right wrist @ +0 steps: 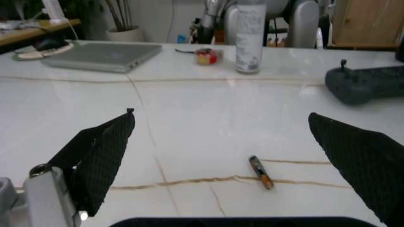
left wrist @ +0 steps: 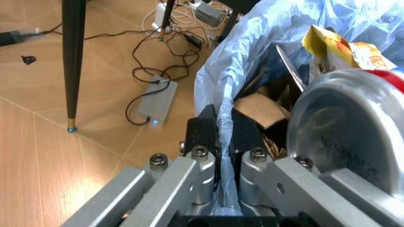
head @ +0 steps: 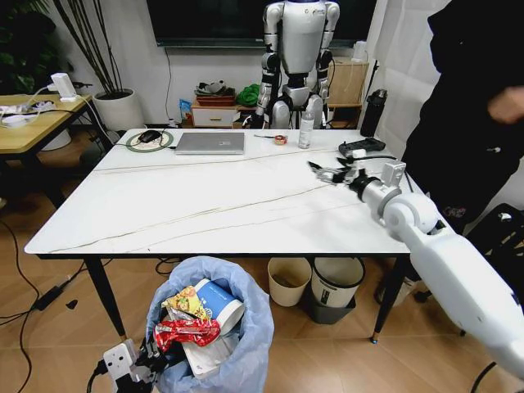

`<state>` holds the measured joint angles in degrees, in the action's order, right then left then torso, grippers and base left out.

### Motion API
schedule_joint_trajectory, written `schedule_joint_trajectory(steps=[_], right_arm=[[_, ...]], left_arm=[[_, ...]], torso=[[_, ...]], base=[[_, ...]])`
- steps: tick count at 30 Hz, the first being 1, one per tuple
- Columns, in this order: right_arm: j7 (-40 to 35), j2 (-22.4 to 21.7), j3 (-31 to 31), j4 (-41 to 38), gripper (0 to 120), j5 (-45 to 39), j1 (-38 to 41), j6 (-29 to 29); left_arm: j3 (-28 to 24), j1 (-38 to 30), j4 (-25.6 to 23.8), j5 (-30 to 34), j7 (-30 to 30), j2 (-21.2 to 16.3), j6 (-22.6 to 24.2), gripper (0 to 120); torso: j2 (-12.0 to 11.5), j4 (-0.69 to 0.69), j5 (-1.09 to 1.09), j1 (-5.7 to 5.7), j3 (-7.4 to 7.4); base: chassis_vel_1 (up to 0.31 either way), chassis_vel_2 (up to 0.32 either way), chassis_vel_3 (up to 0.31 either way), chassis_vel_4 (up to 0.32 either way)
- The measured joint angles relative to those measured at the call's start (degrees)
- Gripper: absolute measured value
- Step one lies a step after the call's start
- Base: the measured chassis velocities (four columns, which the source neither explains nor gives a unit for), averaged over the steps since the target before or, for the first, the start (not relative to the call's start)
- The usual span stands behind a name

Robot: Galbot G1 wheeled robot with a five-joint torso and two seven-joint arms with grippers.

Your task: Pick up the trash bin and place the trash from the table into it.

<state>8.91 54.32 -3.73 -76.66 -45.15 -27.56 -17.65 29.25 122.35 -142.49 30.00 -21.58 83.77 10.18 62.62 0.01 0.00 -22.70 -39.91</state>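
Note:
The trash bin (head: 246,344), lined with a crinkly light-blue bag, is in front of the table's near edge. It holds trash: a red wrapper (head: 187,332), a yellowish wrapper (head: 185,303), a blue-and-white paper cup (head: 219,301) and a brown paper bag (left wrist: 258,109). My left gripper (left wrist: 224,142) is shut on the bag-lined rim at the bin's near left side. Over the right part of the table (head: 164,205), my right gripper (right wrist: 220,114) hovers open with nothing between its fingers. A small orange-and-black battery (right wrist: 260,172) lies on the marble just ahead of it.
A silver laptop (head: 210,143), a tape roll (head: 280,139), a spray bottle (head: 306,129) and a black controller (head: 361,147) sit along the table's far side. A cream bin (head: 288,281) and a dark grey bin (head: 336,286) stand under it. A person in black (head: 467,123) stands at the right.

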Motion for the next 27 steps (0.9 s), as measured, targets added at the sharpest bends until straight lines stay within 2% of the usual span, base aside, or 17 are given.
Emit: schedule_joint_trajectory(steps=[7,27], right_arm=[[2.9,3.8,1.7,14.1,100,4.6,4.1,1.8],[4.2,8.6,2.7,21.1,100,9.5,6.9,3.2]], left_arm=[[0.4,0.1,-0.3,0.0,0.0,0.4,-0.1,0],[0.7,-0.2,-0.4,0.3,0.0,0.7,0.0,0]], torso=[[0.0,0.02,-0.01,0.0,0.0],[0.0,0.02,0.0,0.01,0.0]], base=[[0.0,0.0,0.0,0.0],[0.0,0.0,0.0,0.0]])
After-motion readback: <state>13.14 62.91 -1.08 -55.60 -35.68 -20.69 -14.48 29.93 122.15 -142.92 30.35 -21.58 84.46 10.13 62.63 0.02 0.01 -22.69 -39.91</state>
